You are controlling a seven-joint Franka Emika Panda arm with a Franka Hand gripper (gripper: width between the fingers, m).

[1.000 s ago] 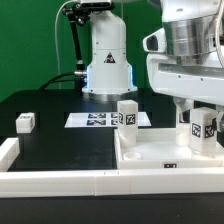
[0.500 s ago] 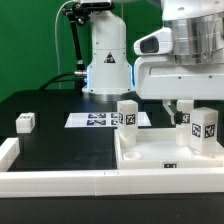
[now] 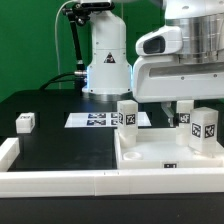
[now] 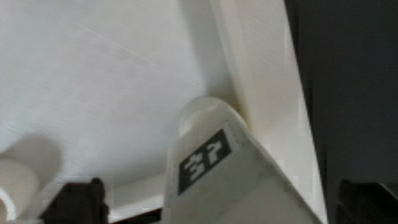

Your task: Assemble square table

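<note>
Black bench [image 3: 60, 142] carries marker board [image 3: 90, 120], loose leg [image 3: 25, 122], square panel [image 3: 150, 158], seemingly touching rail [image 3: 60, 182].

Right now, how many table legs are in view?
4 legs: one on the table at the exterior view's left, three upright on the panel.

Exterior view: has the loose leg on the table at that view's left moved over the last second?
No. The loose leg keeps the same gap to the marker board as in both earlier pictures.
</note>
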